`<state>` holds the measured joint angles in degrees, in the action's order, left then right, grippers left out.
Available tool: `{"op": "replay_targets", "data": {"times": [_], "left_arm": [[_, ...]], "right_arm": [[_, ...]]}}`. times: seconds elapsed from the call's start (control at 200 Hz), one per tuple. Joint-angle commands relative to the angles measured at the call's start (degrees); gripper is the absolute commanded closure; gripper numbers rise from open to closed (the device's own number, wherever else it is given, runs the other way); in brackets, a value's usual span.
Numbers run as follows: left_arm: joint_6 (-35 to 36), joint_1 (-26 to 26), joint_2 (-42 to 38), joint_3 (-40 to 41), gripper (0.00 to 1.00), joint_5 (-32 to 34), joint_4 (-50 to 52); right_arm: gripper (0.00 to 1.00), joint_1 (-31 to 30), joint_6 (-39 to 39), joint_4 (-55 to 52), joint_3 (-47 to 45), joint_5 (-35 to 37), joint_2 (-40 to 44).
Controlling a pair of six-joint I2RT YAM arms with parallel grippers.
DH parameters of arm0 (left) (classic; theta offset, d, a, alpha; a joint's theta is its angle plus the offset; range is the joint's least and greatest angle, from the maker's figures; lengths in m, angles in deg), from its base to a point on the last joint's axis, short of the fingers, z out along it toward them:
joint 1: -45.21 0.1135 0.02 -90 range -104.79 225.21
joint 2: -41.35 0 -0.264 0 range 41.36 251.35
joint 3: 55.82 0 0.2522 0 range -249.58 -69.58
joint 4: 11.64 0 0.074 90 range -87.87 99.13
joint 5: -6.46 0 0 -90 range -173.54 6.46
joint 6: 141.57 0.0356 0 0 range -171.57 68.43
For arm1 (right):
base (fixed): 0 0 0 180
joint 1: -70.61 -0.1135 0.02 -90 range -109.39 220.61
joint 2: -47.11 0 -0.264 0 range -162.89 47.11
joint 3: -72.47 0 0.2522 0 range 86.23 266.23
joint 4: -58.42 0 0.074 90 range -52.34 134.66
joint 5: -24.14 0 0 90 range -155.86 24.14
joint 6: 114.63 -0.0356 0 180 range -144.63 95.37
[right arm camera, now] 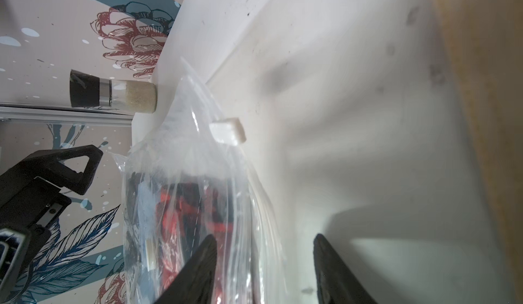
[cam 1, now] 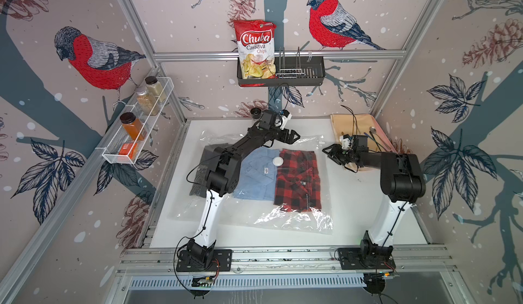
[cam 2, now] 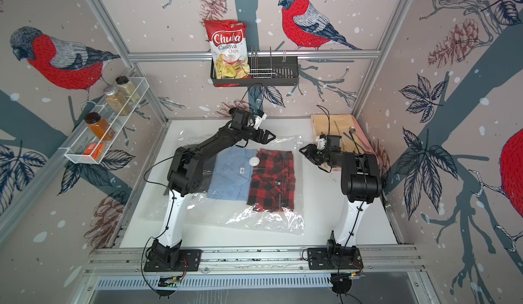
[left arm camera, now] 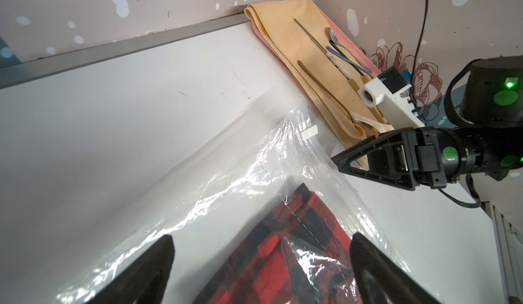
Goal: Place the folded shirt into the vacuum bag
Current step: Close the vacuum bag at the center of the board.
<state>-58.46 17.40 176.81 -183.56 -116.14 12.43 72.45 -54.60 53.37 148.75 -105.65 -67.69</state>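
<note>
Red plaid shirt lies inside the vacuum bag!
Left gripper spread wide above the bag's far edge; right gripper parted beside its right edge.

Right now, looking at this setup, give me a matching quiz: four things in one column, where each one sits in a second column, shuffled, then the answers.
Things
1. red plaid shirt
2. chips bag
3. spoon
4. orange spice jar

Places
A. on the tan cloth
B. in the white wire rack
C. inside the vacuum bag
D. in the black wall basket

Pairs: 1-C, 2-D, 3-A, 4-B
</note>
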Motion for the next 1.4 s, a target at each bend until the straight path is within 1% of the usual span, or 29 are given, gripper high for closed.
{"op": "replay_targets", "data": {"times": [0.0, 0.19, 0.255, 0.31, 0.41, 0.455, 0.62, 0.805, 0.926, 1.091, 1.296, 1.396], "left_arm": [[3.53, 0.13, 3.50, -4.96, 0.04, -4.00, 5.54], [0.80, 0.38, 6.74, -7.00, 0.04, -8.73, 1.41], [0.55, 0.35, 8.21, -9.39, 0.04, -10.11, 2.17], [0.31, 0.39, 9.38, -11.23, 0.04, -12.20, 2.56], [-0.21, 0.56, 11.20, -14.65, 0.04, -15.33, 3.11], [0.53, 0.65, 11.58, -15.13, 0.04, -17.06, 2.55], [4.64, 0.81, 11.23, -15.97, 0.04, -18.92, 1.86], [8.48, 1.40, 11.49, -18.38, 0.04, -24.93, 2.47], [9.53, 2.27, 11.40, -19.08, 0.04, -28.28, 1.30], [10.58, 3.35, 11.63, -21.09, 0.05, -31.30, 1.03], [11.29, 3.73, 10.46, -21.03, 0.07, -34.43, 0.87], [10.99, 3.65, 9.46, -20.64, 0.13, -37.47, 1.06]], "right_arm": [[0.46, -0.44, 1.09, -0.48, 2.97, -1.23, -2.51], [0.49, -1.83, 2.49, -0.72, 7.20, -3.81, -6.69], [0.53, -2.57, 3.14, -0.98, 8.36, -4.62, -7.56], [0.60, -3.13, 3.35, -0.67, 8.66, -4.85, -7.51], [0.78, -3.79, 3.70, 0.49, 8.11, -4.75, -6.03], [0.84, -4.15, 3.99, 0.92, 7.66, -4.52, -5.00], [0.92, -5.42, 5.76, 2.10, 6.15, -4.00, -0.19], [0.93, -7.56, 8.55, 1.92, 5.57, -3.83, 3.93], [0.94, -9.88, 12.57, -1.37, 6.27, -2.18, 6.34], [0.94, -13.01, 17.39, -6.78, 8.18, -0.20, 8.10], [0.94, -15.65, 20.86, -10.77, 9.66, -1.03, 9.98], [0.94, -16.71, 22.16, -13.10, 10.93, -0.64, 10.55]]}}
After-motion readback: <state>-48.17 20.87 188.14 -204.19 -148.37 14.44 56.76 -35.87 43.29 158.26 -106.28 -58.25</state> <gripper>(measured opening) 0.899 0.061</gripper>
